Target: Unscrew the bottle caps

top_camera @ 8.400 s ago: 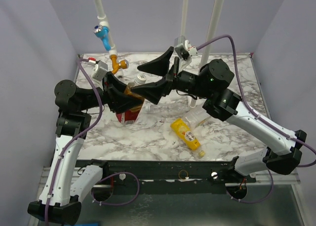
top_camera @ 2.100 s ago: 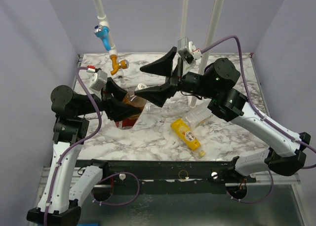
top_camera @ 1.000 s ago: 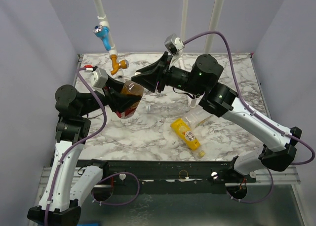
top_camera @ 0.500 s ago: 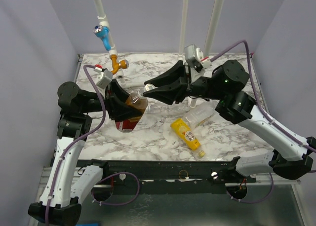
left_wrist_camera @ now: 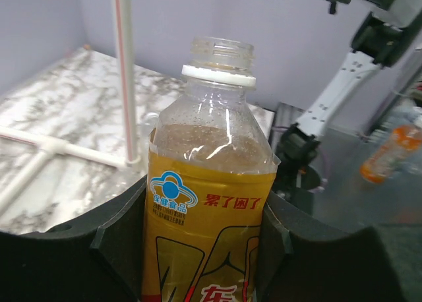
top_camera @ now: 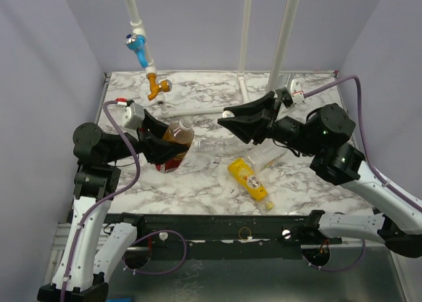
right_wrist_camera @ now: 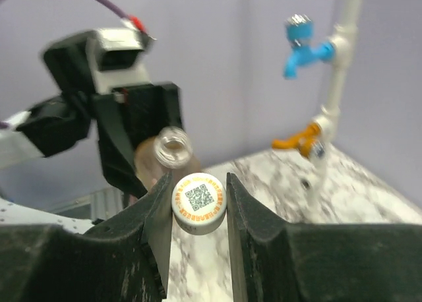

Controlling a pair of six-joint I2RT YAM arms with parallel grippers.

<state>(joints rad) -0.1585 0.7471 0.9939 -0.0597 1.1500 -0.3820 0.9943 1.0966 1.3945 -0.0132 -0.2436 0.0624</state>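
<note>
Cap just removed: the right gripper (top_camera: 226,117), drawn back from the bottle (left_wrist_camera: 211,150), pinches the white cap (right_wrist_camera: 199,202). The left gripper (left_wrist_camera: 204,249) clamps the open-necked bottle above the table (top_camera: 316,91). This unscrewing looks complete.

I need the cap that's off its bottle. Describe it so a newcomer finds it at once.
Over the marble table, find the right end effector, hanging right of the open brown bottle that the left end effector grips. Between its fingers sits the cap: small, round, white. The QR code ringed in orange on its top sets it apart.
</note>
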